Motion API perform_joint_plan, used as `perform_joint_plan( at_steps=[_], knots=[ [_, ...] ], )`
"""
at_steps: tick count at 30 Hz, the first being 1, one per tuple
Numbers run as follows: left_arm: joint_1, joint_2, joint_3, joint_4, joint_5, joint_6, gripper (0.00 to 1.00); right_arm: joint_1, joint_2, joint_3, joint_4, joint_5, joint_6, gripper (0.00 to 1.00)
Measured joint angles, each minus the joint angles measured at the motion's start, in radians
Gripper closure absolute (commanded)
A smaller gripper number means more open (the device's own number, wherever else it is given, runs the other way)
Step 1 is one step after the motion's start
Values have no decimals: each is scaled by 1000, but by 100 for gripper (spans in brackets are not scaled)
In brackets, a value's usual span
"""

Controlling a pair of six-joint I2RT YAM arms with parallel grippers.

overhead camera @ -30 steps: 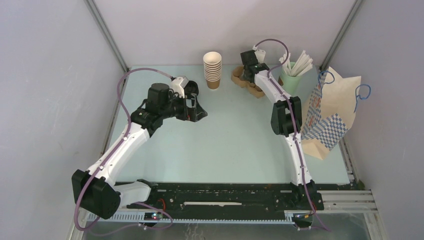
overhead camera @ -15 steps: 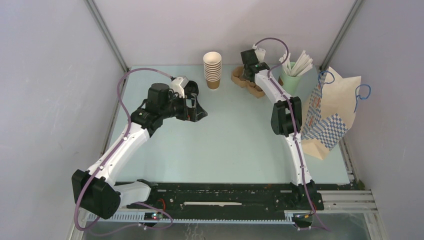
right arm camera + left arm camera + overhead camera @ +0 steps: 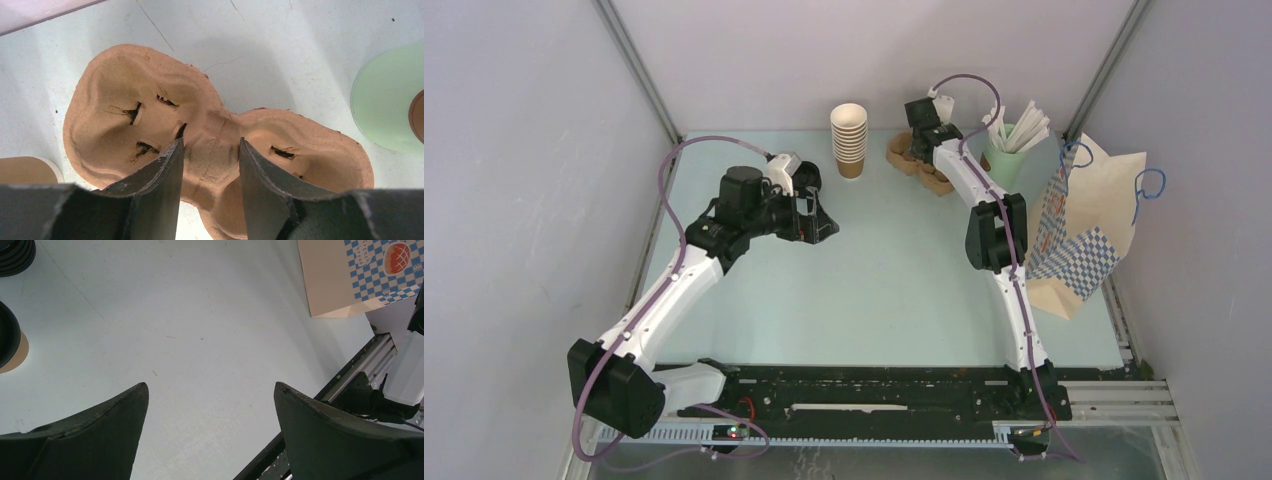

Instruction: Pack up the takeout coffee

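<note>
Right pincer (image 3: 211, 142) hung low over the brown moulded-pulp cup tray (image 3: 150, 100) at the back of the bench (image 3: 874, 280). Its two fingers stood partly apart, one on each side of the narrow ridge between the tray's two empty wells. No clamping on the ridge was visible. The left pincer (image 3: 211, 385) was spread wide and held nothing; it hovered over bare bench surface near the middle left.

The kraft paper cups (image 3: 849, 135) stood upright as one stack at the back of the bench, just to the left of the tray and apart from both pincers. A pale green cup (image 3: 1004, 160) with white straws stood to the right of the tray, and the paper bag (image 3: 1084, 230) with the blue check pattern stood at the right edge.

The step in hand seemed to be the taking of the tray, so the packing was probably at an early stage. The next move would call for closing the fingers on the ridge squarely, because the pulp is thin and could tear or tilt when lifted.
</note>
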Motion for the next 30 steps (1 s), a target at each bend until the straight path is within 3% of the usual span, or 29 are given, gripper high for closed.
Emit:
perform_joint_plan(
  at_steps=[17, 30],
  knots=[
    [0, 0, 0, 2, 1, 0, 0, 11, -10, 13, -8, 17, -23, 57],
    [0, 0, 0, 4, 4, 0, 0, 12, -120, -53, -12, 3, -16, 59]
  ],
)
